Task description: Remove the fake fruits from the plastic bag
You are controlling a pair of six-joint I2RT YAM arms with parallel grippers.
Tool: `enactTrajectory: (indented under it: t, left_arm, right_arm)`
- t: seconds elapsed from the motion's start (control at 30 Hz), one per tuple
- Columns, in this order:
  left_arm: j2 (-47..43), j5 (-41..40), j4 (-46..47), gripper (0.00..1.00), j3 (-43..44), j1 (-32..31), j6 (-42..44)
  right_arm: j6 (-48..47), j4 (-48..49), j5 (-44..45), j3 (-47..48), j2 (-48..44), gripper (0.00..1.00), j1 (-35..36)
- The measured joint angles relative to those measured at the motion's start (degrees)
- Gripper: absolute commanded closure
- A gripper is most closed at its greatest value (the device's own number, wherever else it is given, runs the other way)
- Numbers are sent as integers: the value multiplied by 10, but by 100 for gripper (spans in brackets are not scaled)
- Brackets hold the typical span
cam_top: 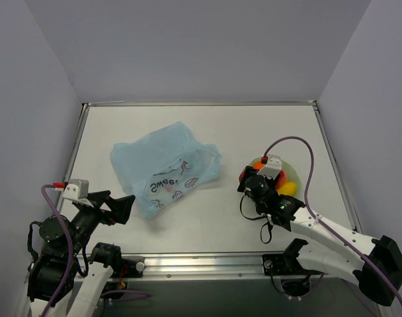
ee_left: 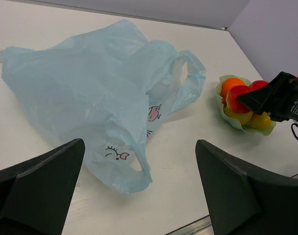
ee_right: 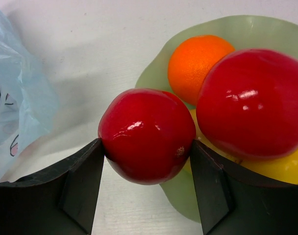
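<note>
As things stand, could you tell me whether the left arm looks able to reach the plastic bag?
Probably yes: the left gripper is open and faces the plastic bag, with only table between. The right gripper is away at the green dish, shut on a red fruit.

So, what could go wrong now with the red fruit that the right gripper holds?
1. The red fruit in the right gripper hangs over the rim of the dish, partly above the table; released here, it may roll off.
2. The dish already holds an orange, a second red fruit and a yellow fruit, so the new one might knock them out.
</note>
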Motion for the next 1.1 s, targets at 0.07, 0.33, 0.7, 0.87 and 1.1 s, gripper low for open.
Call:
enactTrajectory:
  t: [0.07,0.33,0.7,0.87,1.1]
  left_arm:
    - [0,0,0,6,0,2,0]
    - [8,0,0,6,0,2,0]
    - [9,0,0,6,0,7,0]
    - [9,0,0,6,0,7,0]
    - [11,0,0,6,0,7,0]
  right_arm:
    - [14,-1,2,-7,-12,56,0]
    - [45,-5,9,-17,-20,29,9]
    - [52,-29,41,-16,-14,17,49]
    - [58,-47,63,-7,-14,14,75]
    - [67,-96,122,39,-15,0,128]
